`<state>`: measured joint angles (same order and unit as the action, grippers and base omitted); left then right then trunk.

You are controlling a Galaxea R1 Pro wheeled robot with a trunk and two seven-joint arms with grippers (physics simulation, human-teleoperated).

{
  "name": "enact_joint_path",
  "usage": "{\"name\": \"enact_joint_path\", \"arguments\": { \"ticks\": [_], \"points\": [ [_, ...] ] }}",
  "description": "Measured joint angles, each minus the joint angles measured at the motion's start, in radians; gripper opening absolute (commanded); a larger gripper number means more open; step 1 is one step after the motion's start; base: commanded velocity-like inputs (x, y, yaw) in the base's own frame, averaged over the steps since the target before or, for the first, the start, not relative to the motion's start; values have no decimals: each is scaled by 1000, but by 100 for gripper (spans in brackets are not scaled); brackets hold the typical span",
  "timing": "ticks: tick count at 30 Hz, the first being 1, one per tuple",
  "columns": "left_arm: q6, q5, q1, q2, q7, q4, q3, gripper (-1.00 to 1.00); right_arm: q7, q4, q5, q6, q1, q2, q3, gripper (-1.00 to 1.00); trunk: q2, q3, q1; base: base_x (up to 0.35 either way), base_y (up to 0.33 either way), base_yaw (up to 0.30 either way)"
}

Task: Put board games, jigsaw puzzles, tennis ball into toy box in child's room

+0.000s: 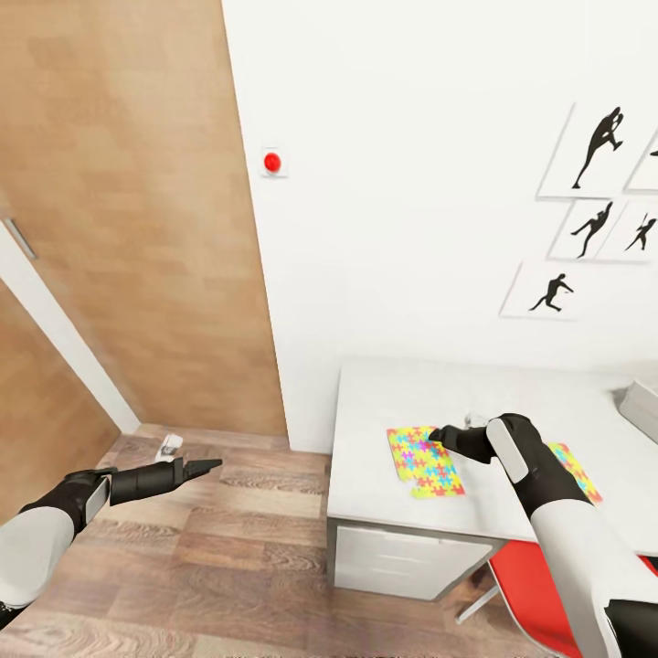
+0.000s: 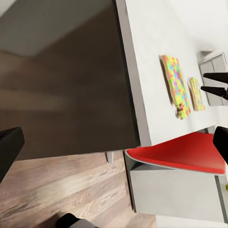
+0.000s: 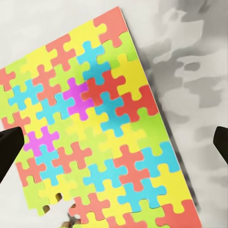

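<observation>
Table (image 1: 402, 388) with white-grey top stood against the white wall, a red chair (image 1: 539, 585) beneath its near edge. Two jigsaw puzzles lay flat on it: near puzzle (image 1: 424, 461) directly under the right gripper (image 1: 437, 435), second puzzle (image 1: 578, 468) partly hidden behind that arm. Right fingers were spread above the sheet, not touching. Left gripper (image 1: 212, 466) hovered over the floor, its state indeterminate.

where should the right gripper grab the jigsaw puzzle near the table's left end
Probably by an edge. The jigsaw puzzle is a thin sheet lying flat on the table, so there is no height to pinch. The right gripper hangs open above it; coming down onto the straight far edge, one finger sliding under, looks safer than the jagged corner with gaps.
</observation>
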<state>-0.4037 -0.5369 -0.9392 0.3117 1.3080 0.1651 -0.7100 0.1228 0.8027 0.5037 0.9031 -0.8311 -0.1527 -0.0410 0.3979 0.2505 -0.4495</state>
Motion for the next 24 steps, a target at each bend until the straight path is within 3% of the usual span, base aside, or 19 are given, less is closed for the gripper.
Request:
{"name": "enact_joint_path", "arguments": {
  "ticks": [24],
  "points": [
    [0, 0, 0, -1, 0, 0, 1, 100, -2, -2, 5, 1, 0, -2, 1, 100, 0, 23, 0, 0, 0, 0]
  ]
}}
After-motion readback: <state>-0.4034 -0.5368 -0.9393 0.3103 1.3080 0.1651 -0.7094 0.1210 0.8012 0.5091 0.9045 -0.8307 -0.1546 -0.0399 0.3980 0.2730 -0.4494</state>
